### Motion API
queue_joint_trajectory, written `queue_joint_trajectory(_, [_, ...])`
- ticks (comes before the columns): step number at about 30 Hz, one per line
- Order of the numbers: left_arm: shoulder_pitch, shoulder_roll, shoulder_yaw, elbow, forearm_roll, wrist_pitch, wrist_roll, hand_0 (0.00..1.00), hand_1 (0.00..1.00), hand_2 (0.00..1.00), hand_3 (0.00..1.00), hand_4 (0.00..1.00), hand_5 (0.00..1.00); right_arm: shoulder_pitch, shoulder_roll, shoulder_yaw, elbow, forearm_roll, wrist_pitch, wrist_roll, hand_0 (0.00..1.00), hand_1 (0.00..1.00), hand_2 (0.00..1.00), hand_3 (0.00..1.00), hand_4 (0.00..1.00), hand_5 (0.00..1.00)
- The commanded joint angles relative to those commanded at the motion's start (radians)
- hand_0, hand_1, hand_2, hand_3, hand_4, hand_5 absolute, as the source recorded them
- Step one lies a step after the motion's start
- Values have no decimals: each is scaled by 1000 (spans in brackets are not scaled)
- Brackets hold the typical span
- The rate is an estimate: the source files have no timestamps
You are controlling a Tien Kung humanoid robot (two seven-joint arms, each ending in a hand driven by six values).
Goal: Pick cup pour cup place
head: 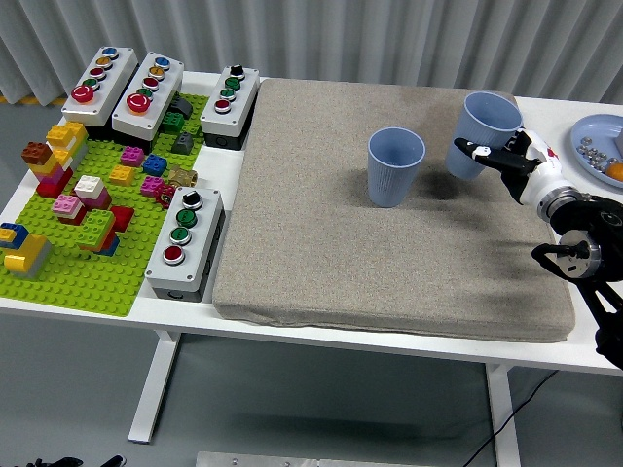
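At the frame's right, the right hand wraps its fingers around the tilted blue cup, still held a little above the grey mat beside the upright second cup.

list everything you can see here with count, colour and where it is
cups: 2, blue; one stands free on the mat at centre, the other tilted at the right edge in the hand
mat: 1, grey-beige, covering the table's middle
button boxes: 4, grey with coloured buttons, left side
baseplate: 1, green, far left, carrying mixed-colour bricks
plate: 1, blue, far right, holding small items
table: 1, white
right hand: 1, black and white, fingers around the tilted cup
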Motion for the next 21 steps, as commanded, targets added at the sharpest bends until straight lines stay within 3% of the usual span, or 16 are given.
queue_joint_trajectory(21, [-5,-4,4,0,4,-4,1,768,753,810,648,502,970,-73,27,-73,-70,-120,-37,214,873,724,594,612,664,2])
